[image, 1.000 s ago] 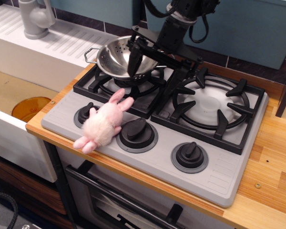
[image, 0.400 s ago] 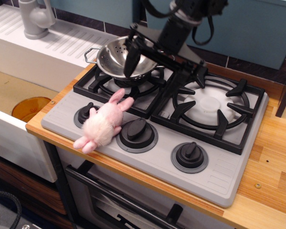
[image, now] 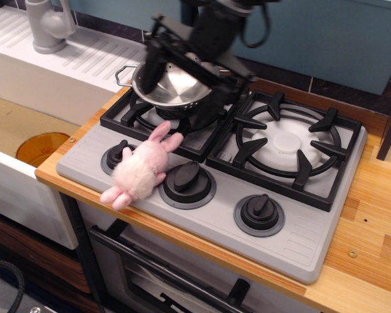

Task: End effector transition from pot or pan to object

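My gripper [image: 178, 88] hangs over the shiny steel bowl [image: 176, 87] at the back left of the stove [image: 313, 228]. My two dark fingers are spread wide apart on their black bar. One finger [image: 150, 68] is by the left side of the bowl and the other finger [image: 205, 112] points down at its front right edge. They hold nothing. My gripper looks a bit blurry here.

The bowl sits on the back left burner grate [image: 127, 114]. One thin wire handle sticks out on its left side.

The pink bunny [image: 141, 170] lies in front of the bowl, on the gray front part of the stove. Its ears point up toward the grate. It lies between two black knobs, touching the left knob [image: 117, 155] and the middle knob [image: 186, 180]. It is apart from my gripper.
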Controlling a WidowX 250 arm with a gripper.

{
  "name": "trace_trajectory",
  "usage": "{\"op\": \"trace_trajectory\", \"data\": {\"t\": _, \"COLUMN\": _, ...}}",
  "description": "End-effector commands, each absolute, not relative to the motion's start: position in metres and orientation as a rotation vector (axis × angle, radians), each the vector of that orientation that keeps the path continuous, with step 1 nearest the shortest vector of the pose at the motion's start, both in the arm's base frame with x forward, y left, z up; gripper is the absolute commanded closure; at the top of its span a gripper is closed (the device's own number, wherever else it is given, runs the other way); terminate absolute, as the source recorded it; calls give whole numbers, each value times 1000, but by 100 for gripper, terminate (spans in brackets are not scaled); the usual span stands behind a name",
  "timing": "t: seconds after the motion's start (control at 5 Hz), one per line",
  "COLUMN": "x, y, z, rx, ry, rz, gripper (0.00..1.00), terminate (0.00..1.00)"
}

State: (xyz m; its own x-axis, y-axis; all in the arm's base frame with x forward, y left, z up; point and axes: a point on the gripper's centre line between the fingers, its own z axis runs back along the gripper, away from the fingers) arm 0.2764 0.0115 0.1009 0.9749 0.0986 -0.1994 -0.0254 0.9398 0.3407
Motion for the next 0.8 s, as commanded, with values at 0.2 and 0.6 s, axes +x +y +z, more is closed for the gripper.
{"op": "trace_trajectory", "data": {"t": 0.2, "x": 278, "y": 25, "z": 75, "rx": 268, "ry": -122, "rz": 30, "gripper": 0, "terminate": 0}}
{"op": "trace_trajectory", "data": {"t": 0.6, "x": 279, "y": 25, "z": 72, "rx": 268, "ry": -181, "rz": 85, "gripper": 0, "terminate": 0}}
